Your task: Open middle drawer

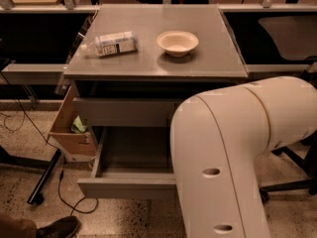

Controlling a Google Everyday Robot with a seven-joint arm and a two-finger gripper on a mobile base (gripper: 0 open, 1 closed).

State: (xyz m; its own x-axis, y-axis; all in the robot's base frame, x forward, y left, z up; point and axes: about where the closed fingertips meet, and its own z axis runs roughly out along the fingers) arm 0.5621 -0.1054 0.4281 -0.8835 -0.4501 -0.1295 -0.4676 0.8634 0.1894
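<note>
The middle drawer (pixel 130 186) stands pulled well out beneath the closed top drawer front (pixel 124 111), its bare grey tray showing. The pincer is out of sight, probably behind the arm's white link (pixel 233 157), so I cannot tell whether it is spread or pressed together. From here, a hard tug could run the drawer off its slides, or the bulky link could knock its front askew. A jolt might also roll the bottle (pixel 113 43), lying near the bowl (pixel 177 42), off the worktop (pixel 208 63).

The bulky white plastic robot arm (pixel 233 152) bends at an elbow across the lower right foreground; the two-finger gripper lies out of view.
</note>
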